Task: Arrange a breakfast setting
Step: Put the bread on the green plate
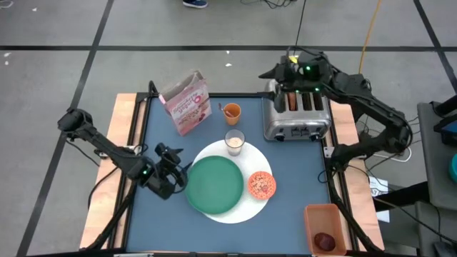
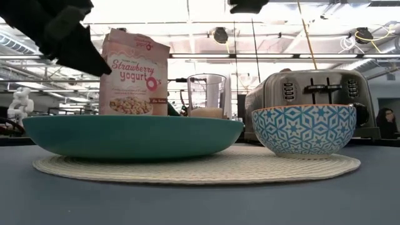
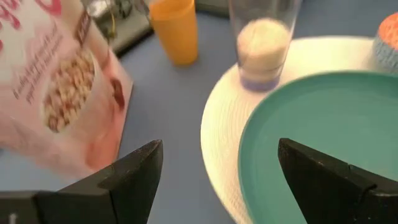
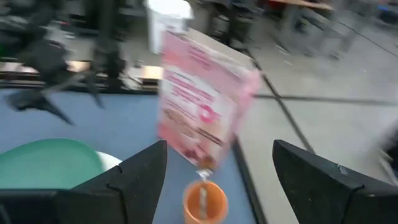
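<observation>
The green plate (image 1: 214, 184) lies on the white round mat (image 1: 246, 208). The small blue-and-white patterned bowl (image 1: 261, 184) and the milk glass (image 1: 234, 141) also stand on the mat. The orange cup (image 1: 231, 111) holds the metal spoon (image 4: 203, 198). The pink cereal box (image 1: 187, 103) stands upright at the far left. The dark red fruit (image 1: 325, 240) lies in the orange bin. I see a bagel in the toaster. My left gripper (image 1: 178, 171) is open at the plate's left rim (image 3: 249, 155) and raised above it in the low view (image 2: 62, 31). My right gripper (image 1: 275, 71) is open and empty over the toaster's far left corner.
The silver four-slot toaster (image 1: 296, 118) stands at the far right of the blue table top. The orange rectangular bin (image 1: 314, 214) sits at the near right corner. Bare blue table shows to the left of the mat and along the near edge.
</observation>
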{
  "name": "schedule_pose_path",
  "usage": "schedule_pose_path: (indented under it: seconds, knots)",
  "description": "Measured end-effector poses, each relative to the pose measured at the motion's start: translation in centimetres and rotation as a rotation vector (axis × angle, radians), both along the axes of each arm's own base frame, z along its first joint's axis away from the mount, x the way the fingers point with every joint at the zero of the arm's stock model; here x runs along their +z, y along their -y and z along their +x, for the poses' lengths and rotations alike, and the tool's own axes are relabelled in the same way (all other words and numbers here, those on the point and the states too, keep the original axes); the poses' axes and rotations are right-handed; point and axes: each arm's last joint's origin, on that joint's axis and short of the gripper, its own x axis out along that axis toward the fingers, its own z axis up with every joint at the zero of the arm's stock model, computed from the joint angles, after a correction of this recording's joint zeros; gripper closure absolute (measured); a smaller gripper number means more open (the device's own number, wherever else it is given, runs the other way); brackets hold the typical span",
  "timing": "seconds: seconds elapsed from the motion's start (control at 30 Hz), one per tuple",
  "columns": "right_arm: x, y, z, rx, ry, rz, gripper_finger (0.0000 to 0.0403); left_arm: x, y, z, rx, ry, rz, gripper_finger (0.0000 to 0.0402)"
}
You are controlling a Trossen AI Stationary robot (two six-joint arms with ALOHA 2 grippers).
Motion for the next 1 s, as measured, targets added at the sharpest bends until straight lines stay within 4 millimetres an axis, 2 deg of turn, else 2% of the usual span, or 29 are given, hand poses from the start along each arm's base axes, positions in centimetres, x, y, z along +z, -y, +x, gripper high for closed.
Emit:
schedule_pose_path:
  seconds: [0.2,0.47,0.73,1.0]
  knots:
    - [0.0,-0.5,-2.2,-0.253,-0.102,0.005,0.0119,0.1,0.3,-0.2,0.003,0.027,0.001,0.0080]
    - [-1.0,-1.2,-3.8,-0.379,-0.221,0.148,0.0119,0.0,0.3,-0.2,0.006,0.030,-0.002,0.0080]
    - [-1.7,-0.8,-5.3,-0.788,-0.265,0.199,0.0119,0.1,0.3,-0.2,0.008,0.032,-0.004,0.0080]
    - [-3.3,-1.1,-5.2,-0.719,-0.437,0.295,0.0119,0.1,0.3,-0.2,0.008,0.032,-0.004,0.0080]
